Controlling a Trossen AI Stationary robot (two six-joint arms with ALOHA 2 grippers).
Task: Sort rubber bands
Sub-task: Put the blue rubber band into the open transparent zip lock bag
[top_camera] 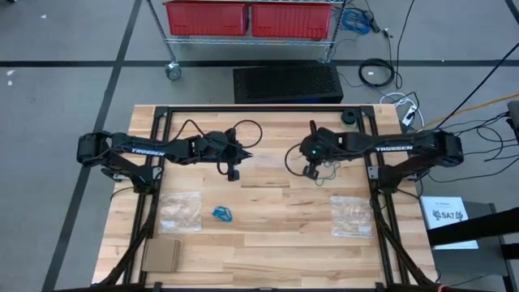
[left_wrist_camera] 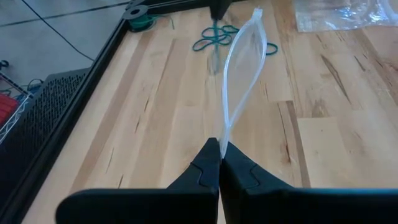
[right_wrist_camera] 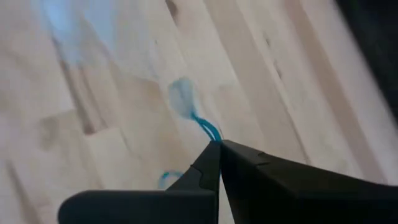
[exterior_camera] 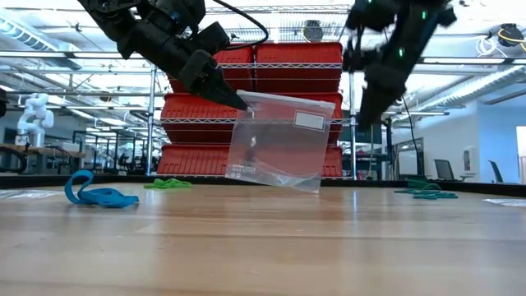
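Note:
My left gripper (top_camera: pixel 248 154) is over the table's middle, shut on a clear zip bag (exterior_camera: pixel 279 140) that hangs below it. My right gripper (top_camera: pixel 310 170) is raised right of centre, shut on a thin blue-teal rubber band (right_wrist_camera: pixel 202 124). Loose grey-teal bands (exterior_camera: pixel 427 191) lie on the wood beside the right gripper and also show in the left wrist view (left_wrist_camera: pixel 214 40). A bright blue cluster (top_camera: pixel 223 213) lies nearer the table's near edge. Green bands (exterior_camera: pixel 168 183) lie toward the far edge. My left gripper pinches the bag's top corner (exterior_camera: pixel 249 108) between its two fingertips, slanting down from the table's left. The bag hangs tilted below the fingers; from the wrist it shows edge-on (left_wrist_camera: pixel 239 81). Whether its lower edge touches the table, I cannot tell. My right gripper pinches a strand of the blue-teal rubber band (right_wrist_camera: pixel 210 134) at its fingertips, pointing down from above. The strand runs out from the tips toward the wood; the picture is blurred and the strand's far end cannot be made out.
Two more clear bags lie flat on the near half of the table, one on the left (top_camera: pixel 180 209) and one on the right (top_camera: pixel 351 215). A brown cardboard piece (top_camera: pixel 162 254) lies at the near left corner. A black frame (top_camera: pixel 154 122) borders the table.

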